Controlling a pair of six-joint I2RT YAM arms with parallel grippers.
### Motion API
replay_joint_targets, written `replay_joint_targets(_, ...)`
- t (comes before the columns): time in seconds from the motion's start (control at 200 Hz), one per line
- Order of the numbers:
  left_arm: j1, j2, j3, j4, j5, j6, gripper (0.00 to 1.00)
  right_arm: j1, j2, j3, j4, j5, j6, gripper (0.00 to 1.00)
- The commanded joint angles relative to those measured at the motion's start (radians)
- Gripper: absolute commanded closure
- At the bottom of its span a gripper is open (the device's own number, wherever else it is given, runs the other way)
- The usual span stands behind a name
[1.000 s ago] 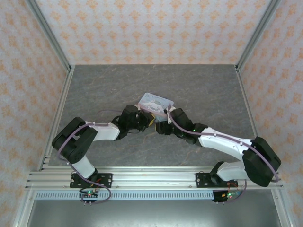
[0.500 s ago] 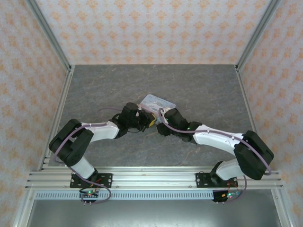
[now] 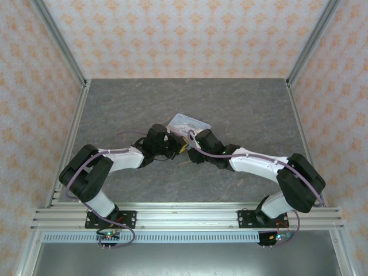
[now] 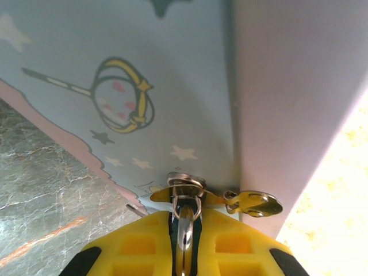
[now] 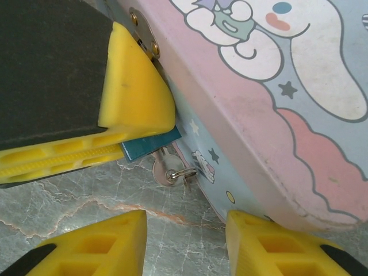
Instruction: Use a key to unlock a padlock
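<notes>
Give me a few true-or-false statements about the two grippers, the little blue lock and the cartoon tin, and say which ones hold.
1. The left gripper is clamped on the padlock. True.
2. The right gripper is squeezing the key. False: its fingers stand apart, and the key hangs ahead of them, just below the padlock.
3. The tin has a cartoon figure on its lid. True.
4. The padlock lies loose on the table, far from the tin. False: it is held right beside the tin's side wall.

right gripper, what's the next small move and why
Probably ease the right gripper forward and close on the key. Its jaws stand open just short of it, and it hangs below the padlock that the left gripper clamps.
</notes>
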Motion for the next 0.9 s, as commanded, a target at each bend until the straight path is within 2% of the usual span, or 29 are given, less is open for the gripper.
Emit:
replay_joint_targets(0.0,-0.009,-0.032,0.036,0.011,0.05,0.001,1.0,0.006,0.009,0.032,0.007,-0.004,-0.017,0.6)
replay_joint_targets(0.355,-0.006,-0.031,0.031,0.002,0.044,0.006,1.0,0.006,-0.179,-0.063,-0.014,0.024,0.003,0.6)
replay_joint_targets(0.551,-0.005,-0.033,0.033,-0.004,0.045,0.009,1.0,0.014,-0.143,-0.038,-0.042,-0.007,-0.028,0.62)
replay_joint_targets(0.891,-0.004,-0.032,0.038,-0.002,0.046,0.009,1.0,0.067,-0.035,0.046,-0.101,0.051,-0.107,0.64)
